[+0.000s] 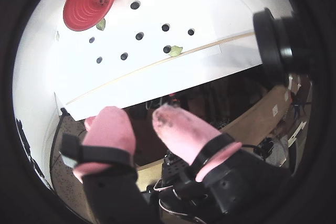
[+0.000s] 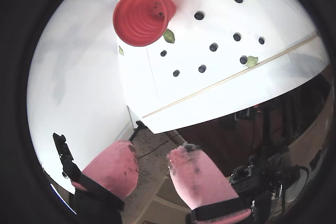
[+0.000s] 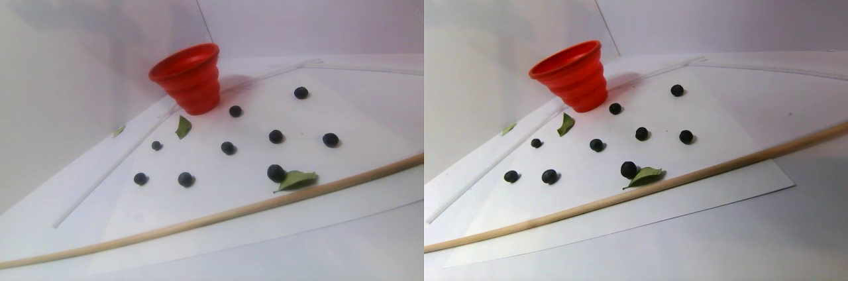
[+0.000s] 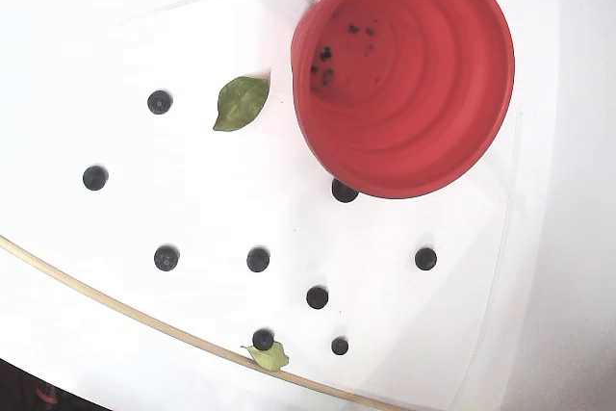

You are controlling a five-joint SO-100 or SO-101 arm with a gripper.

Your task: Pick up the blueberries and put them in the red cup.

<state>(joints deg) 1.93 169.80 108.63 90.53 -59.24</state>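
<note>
Tool raised, two pink-covered fingers parted with nothing between them. Dark smudges on fingertips. Black straps band each finger near its base.

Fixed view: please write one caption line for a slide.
Red-orange ribbed silicone cup standing open beside nine scattered small dark blueberries, two green leaves and a thin wooden stick on white paper.

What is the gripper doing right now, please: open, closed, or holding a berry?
Gripper: open, with a clear gap between its pink fingertips and nothing held; it sits back from the white sheet, away from the blueberries.
</note>
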